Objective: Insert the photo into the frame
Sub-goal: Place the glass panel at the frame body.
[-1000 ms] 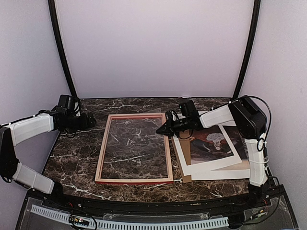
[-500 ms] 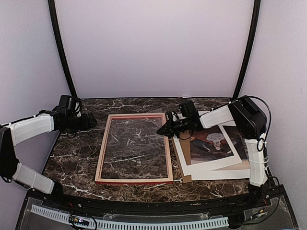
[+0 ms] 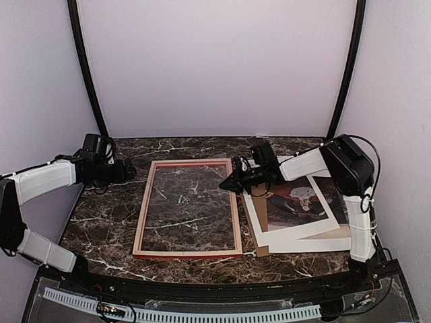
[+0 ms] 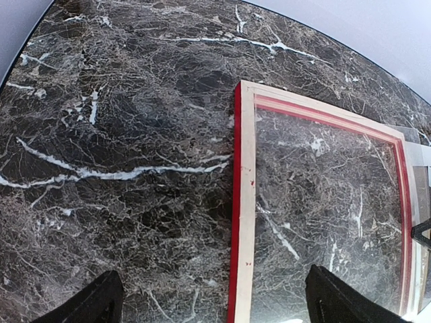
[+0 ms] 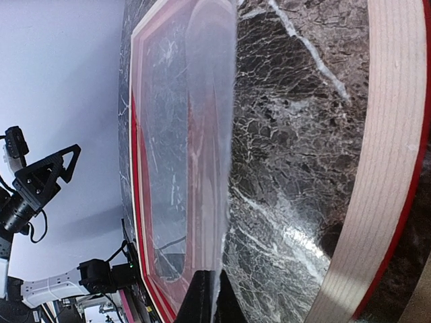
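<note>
On the dark, white-veined marble tabletop (image 3: 108, 222), between pale lilac walls (image 3: 215, 67), the frame (image 3: 140, 215) lay flat, pale back up. Just right of it, the photo (image 3: 300, 208) lay face up on a brown board (image 3: 262, 250). The right pincer (image 3: 227, 182) was clenched on a clear sheet (image 5: 202, 134) over the frame. The left pincer (image 3: 129, 168) gaped above the marble to the frame's left.

My table (image 3: 108, 215) is dark brown marble veined with white. A clear sheet (image 5: 210, 134) shows nearly edge-on in my right wrist view, hazy with glare. At 4 o'clock a sliver of plain brown board (image 3: 261, 251) lies flat. Black poles (image 3: 84, 67) stand at 11 and 1 against a pale lilac backdrop (image 3: 215, 67). A white slotted strip (image 3: 182, 313) runs along 6.
</note>
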`<state>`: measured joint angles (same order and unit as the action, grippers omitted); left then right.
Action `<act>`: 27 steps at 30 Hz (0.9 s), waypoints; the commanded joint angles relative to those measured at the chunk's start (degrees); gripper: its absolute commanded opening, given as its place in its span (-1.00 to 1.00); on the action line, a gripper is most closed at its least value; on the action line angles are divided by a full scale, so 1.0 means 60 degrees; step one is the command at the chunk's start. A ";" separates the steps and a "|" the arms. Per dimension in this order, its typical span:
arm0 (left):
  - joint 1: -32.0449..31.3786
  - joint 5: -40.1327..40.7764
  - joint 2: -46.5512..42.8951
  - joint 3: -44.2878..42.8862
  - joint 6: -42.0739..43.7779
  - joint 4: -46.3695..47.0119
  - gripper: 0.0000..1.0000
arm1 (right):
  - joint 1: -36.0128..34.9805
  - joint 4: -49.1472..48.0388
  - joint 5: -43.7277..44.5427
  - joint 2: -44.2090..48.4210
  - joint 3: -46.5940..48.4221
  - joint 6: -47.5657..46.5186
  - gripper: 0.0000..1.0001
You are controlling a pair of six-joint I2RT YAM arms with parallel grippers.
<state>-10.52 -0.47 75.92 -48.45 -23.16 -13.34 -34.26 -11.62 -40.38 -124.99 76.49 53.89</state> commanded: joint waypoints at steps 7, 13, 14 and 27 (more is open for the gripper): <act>-0.0062 -0.0038 -0.0023 0.0235 -0.0037 0.0177 0.95 | -0.0214 -0.0058 0.0268 0.0016 0.0155 -0.0017 -1.00; -0.0084 -0.0105 0.0087 0.0259 -0.0043 0.0211 0.95 | -0.0248 0.0051 0.0325 -0.0035 0.0227 -0.0058 -1.00; -0.0090 -0.0099 0.0090 0.0276 -0.0047 0.0223 0.95 | -0.0246 0.0098 0.0336 -0.0032 0.0241 -0.0080 -1.00; -0.0178 -0.0144 0.0175 0.0304 -0.0110 0.0322 0.95 | -0.0353 0.1050 0.0354 -0.0024 0.0767 -0.0454 -0.90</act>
<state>-11.18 -0.71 76.95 -47.35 -23.22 -12.27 -35.53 -7.18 -38.65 -124.99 79.18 52.47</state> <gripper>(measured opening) 0.974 0.043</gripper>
